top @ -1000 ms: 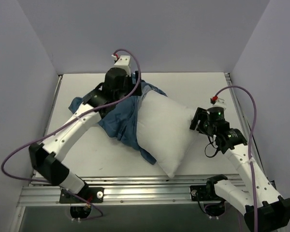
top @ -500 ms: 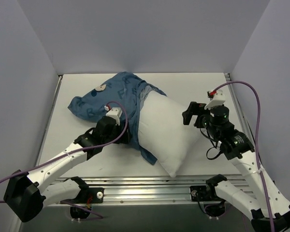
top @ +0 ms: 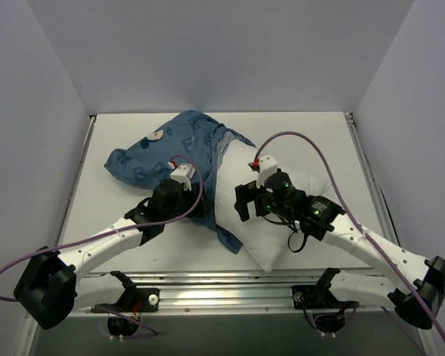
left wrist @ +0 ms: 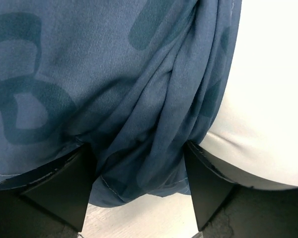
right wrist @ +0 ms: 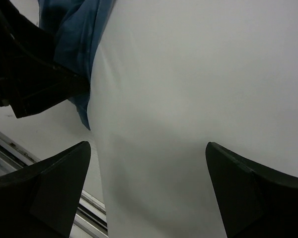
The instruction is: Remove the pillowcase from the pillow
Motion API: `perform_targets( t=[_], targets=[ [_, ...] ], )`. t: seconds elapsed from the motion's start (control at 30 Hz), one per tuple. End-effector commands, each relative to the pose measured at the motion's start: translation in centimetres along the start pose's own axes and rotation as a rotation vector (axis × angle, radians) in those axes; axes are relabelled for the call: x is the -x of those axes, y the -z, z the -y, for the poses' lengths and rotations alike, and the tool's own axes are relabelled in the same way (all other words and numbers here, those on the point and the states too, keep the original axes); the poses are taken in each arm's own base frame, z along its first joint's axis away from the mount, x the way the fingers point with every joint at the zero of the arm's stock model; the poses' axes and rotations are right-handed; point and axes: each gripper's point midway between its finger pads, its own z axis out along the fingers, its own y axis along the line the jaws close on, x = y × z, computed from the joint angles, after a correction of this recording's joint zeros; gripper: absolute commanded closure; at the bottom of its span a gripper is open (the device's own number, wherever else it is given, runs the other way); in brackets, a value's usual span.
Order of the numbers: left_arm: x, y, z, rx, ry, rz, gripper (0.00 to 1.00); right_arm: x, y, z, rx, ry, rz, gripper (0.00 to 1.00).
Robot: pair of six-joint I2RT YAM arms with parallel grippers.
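Observation:
The blue printed pillowcase [top: 167,152] lies bunched over the far left end of the white pillow [top: 271,248], which runs diagonally toward the near edge. My left gripper [top: 199,209] is at the pillowcase's near hem. In the left wrist view a fold of pillowcase [left wrist: 139,129] hangs between its two spread fingers [left wrist: 59,193], with the pillow [left wrist: 268,99] to the right. My right gripper [top: 243,205] hovers open over the pillow's middle. In the right wrist view the bare pillow [right wrist: 188,99] fills the space between its fingers [right wrist: 54,188], and the pillowcase [right wrist: 74,34] shows at top left.
The white table [top: 311,137] is closed in by grey walls on three sides. An aluminium rail [top: 222,285] runs along the near edge. The left arm's black gripper body [right wrist: 25,79] shows close to the right gripper in the right wrist view.
My left arm pulled back from the far side to the pillowcase's near hem, jaws narrowing slightly. My right arm swung left over the pillow and opened wide.

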Motion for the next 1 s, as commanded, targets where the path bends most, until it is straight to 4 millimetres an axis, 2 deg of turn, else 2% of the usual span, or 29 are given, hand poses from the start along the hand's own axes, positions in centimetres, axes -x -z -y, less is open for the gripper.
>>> perform_targets(
  t=[0.0,0.07,0.1,0.23,0.33,0.43,0.53,0.57,0.63,0.67,0.7,0.8,0.97],
  targets=[
    [1.4,-0.4,1.7,-0.070,0.004,0.053,0.23,-1.3,-1.4,-1.2,-0.032,0.068,-0.025,0.05],
    [1.4,-0.4,1.6,-0.068,0.005,0.052,0.28,-2.4,-2.4,-1.3,-0.073,0.098,-0.061,0.04],
    [1.4,-0.4,1.7,-0.070,0.003,0.053,0.29,-3.0,-2.6,-2.1,-0.068,0.125,-0.076,0.03],
    [1.4,-0.5,1.6,-0.068,0.002,0.052,0.31,-6.4,-4.7,-3.0,-0.121,0.208,-0.181,0.00],
    [0.9,-0.5,1.9,-0.086,-0.001,0.029,0.32,-8.5,-6.1,-1.7,-0.208,0.219,-0.231,0.00],
    [0.6,-0.4,1.6,-0.075,-0.003,0.020,0.31,-9.8,-7.0,0.2,-0.309,0.227,-0.260,0.01],
    [0.6,-0.2,1.5,-0.068,-0.009,0.017,0.31,-10.5,-7.7,1.1,-0.349,0.220,-0.284,0.16],
    [0.5,-0.1,1.5,-0.067,-0.011,0.016,0.31,-10.4,-7.8,1.5,-0.361,0.202,-0.284,0.42],
    [0.5,-0.1,1.4,-0.066,-0.013,0.016,0.30,-10.2,-8.1,1.6,-0.358,0.186,-0.273,0.70],
    [0.4,-0.1,1.3,-0.064,-0.012,0.016,0.30,-10.0,-8.2,1.6,-0.353,0.177,-0.266,0.92],
    [0.3,-0.2,1.4,-0.068,-0.014,0.011,0.29,-9.7,-8.2,1.8,-0.349,0.167,-0.260,1.00],
    [0.1,-0.7,1.9,-0.094,-0.011,-0.006,0.27,-8.9,-8.4,1.0,-0.288,0.135,-0.227,1.00],
    [-0.2,-1.3,2.2,-0.100,-0.022,-0.024,0.26,-8.5,-8.2,0.4,-0.237,0.106,-0.217,1.00]
  ],
)
